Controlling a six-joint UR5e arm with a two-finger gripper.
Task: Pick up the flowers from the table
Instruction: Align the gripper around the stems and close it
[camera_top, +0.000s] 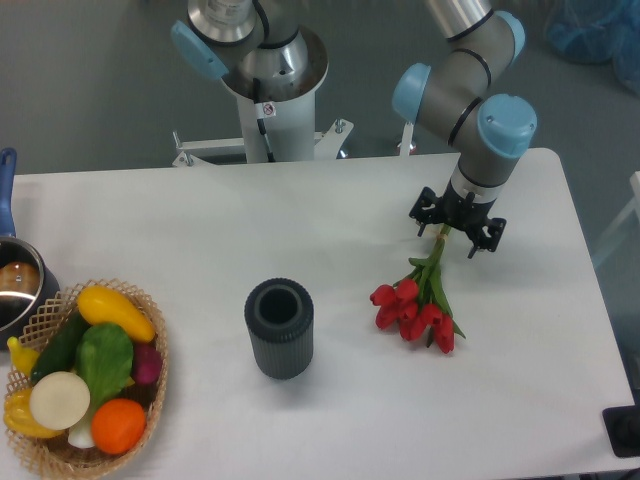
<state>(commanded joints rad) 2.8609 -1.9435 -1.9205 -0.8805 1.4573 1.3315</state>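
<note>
1. The gripper (457, 231) is positioned in the right half of the frame, pointed straight down over the stem end of the flowers (418, 305). The thin stems are reached there, presumably because they offer a narrow part to pinch while the soft blooms are spared.
2. The red tulips are seen lying flat on the table (330, 215), right of centre, with the heads fanned toward the lower left and the stems running up toward the gripper. The stem tips vanish between the fingers.
3. The fingers appear spread on either side of the stems, but whether the stems are already pinched cannot be told from this overhead angle.
4. The bunch is judged to be still resting on the tabletop, so the lift is taken as not yet done.
5. A dark ribbed cylindrical vase (279, 327) is set upright near the flowers, to their left and apart from them; it may be meant as a later receptacle, though the task names only the pick.
6. A wicker basket of vegetables (85, 380) is kept at the lower left, and a pot (18, 290) at the left edge, both well apart from the working area.
</note>
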